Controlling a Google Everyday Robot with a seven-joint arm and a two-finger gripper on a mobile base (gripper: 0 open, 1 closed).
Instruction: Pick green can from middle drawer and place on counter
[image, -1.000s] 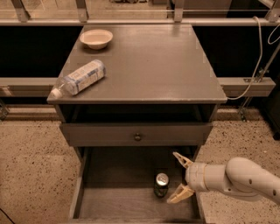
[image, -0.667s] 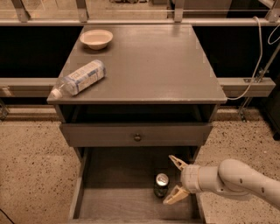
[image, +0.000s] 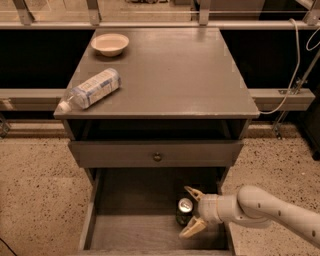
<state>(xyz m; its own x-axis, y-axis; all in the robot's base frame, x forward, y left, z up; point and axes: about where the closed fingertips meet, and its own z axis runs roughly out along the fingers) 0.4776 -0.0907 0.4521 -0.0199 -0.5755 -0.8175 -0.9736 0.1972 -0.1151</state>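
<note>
Green can (image: 184, 211) stands upright in the open middle drawer (image: 135, 232), silver lid facing up, so its long axis runs vertically. It sits on the plank floor toward the drawer's right side, close to the right wall and a little forward of the middle.

The gripper (image: 188, 212) reaches in from 3 o'clock of the can, tilted downward on a white arm (image: 270, 207) that enters from the lower right of the view. Its two pale fingers (image: 194, 227) are spread wide and hold nothing. One tip shows at about 1 o'clock of the can and the other at about 5 o'clock, so the can lies between them, at 9 o'clock from the wrist. Whether either finger touches the can cannot be told.

Judging from this, the fingers need only close on the can's sides. The lift would then have to clear the shut drawer front (image: 157, 156) with its round knob, which lies at 12 o'clock of the can.

Beyond that, also toward 12 o'clock, is the counter (image: 170, 70). A clear plastic bottle (image: 92, 89) lies on its side near the left edge, and a small bowl (image: 110, 44) sits at the far left corner.
</note>
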